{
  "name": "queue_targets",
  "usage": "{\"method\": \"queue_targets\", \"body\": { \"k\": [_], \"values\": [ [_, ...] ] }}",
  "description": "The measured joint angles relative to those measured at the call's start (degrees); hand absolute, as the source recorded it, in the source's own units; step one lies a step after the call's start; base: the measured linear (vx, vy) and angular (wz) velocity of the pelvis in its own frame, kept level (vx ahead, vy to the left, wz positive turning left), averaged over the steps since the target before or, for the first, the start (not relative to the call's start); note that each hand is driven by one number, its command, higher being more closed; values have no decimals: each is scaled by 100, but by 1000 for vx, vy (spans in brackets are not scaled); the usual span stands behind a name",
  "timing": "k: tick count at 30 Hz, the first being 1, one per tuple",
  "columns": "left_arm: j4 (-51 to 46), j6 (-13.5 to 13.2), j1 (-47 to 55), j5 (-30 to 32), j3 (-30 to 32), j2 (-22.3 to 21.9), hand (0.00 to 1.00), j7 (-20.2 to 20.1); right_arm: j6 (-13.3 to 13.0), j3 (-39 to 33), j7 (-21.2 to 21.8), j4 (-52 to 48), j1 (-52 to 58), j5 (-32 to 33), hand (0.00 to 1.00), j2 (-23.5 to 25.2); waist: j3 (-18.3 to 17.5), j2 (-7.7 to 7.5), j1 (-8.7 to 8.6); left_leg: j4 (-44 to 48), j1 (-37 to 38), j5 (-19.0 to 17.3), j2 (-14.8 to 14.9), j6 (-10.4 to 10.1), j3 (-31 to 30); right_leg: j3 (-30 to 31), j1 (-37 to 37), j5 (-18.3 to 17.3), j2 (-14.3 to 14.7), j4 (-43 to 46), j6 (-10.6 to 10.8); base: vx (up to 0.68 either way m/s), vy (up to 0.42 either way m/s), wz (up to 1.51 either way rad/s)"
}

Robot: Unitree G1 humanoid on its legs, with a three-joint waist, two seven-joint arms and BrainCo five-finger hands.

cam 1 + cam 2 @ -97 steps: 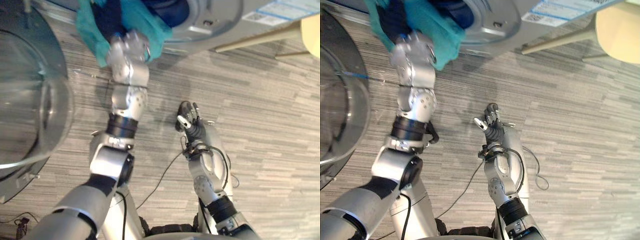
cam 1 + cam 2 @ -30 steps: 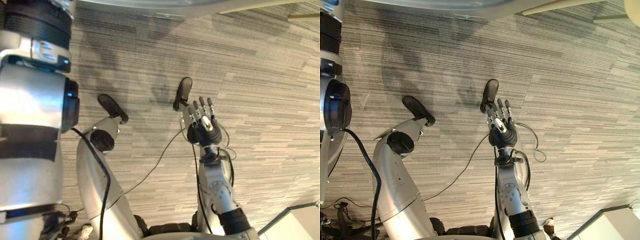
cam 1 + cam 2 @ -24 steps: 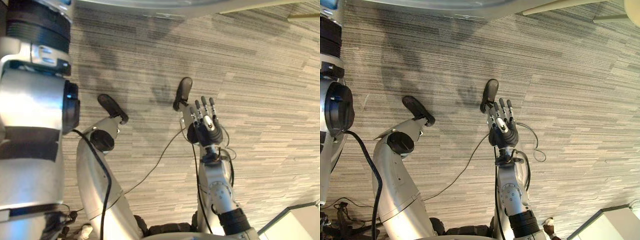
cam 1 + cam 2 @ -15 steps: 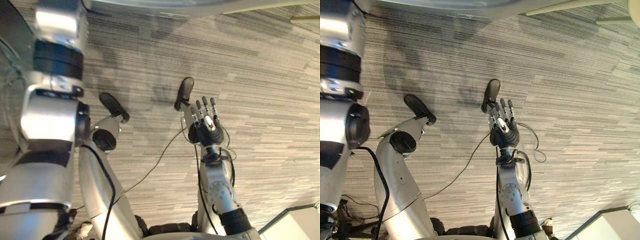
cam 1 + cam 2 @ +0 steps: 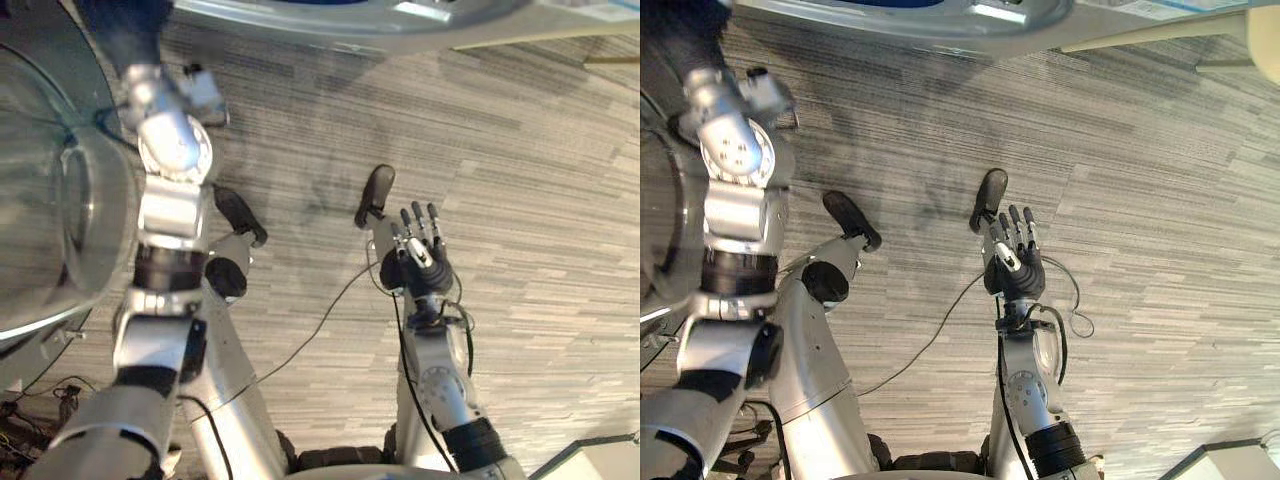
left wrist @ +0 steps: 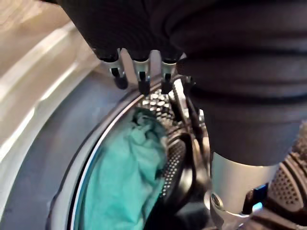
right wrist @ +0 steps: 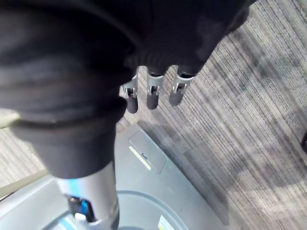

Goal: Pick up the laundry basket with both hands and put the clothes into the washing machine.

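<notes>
A teal cloth (image 6: 122, 184) lies inside the washing machine's perforated drum (image 6: 158, 103), behind the grey door seal. My left hand (image 6: 139, 81) reaches up to the machine's opening at the top left of the eye views, its fingers straight and holding nothing; its dark wrist cover (image 5: 130, 30) shows there. The machine's front rim (image 5: 350, 18) runs along the top. My right hand (image 5: 420, 262) hovers over the floor at centre right, fingers (image 7: 151, 96) straight and empty.
The machine's round glass door (image 5: 60, 200) stands swung out at the left, close beside my left arm. Pale chair legs (image 5: 520, 40) and a chair seat (image 5: 1265, 30) are at the top right. A white box corner (image 5: 600, 460) sits at the bottom right. Grey striped floor (image 5: 540, 200) lies between.
More of the glass door and the machine front has come into view. My left arm has stretched away towards the machine's opening. The right hand stays open over the floor.
</notes>
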Motion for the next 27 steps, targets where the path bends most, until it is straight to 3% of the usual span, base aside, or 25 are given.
{"method": "queue_targets", "body": {
  "k": [6,10,13,19,27],
  "values": [
    [-675,-185,989,2,-18,-259,0,-320,21,-144,6,183,1,-212,0,-183,-3,42,116,-346,247,179,-145,-43,23,-25,194,11,-17,-175,-17,-13,-8,11],
    [-1037,-337,1614,-107,-28,-231,0,-854,126,-250,18,220,1,-355,0,-218,-8,142,209,-423,348,223,-150,-64,22,-36,271,13,-6,-183,-25,-1,-12,2],
    [-1031,-340,1439,-105,-60,-227,0,-1059,175,-249,48,272,0,-376,0,-304,-10,144,301,-459,377,232,-153,-78,21,-40,293,12,2,-205,-25,-6,-7,2],
    [-741,-235,311,127,-403,1,0,-1084,219,-235,157,292,-20,-374,0,-329,-11,142,286,-466,337,270,-169,-53,-15,-71,307,62,-1,-247,-96,-12,-8,1],
    [-312,-103,591,132,-538,-126,0,-1128,237,-319,99,758,-206,-377,0,-275,-24,146,281,-278,622,280,-145,-49,-162,-93,660,64,24,-162,-109,-4,-4,1]
  ]
}}
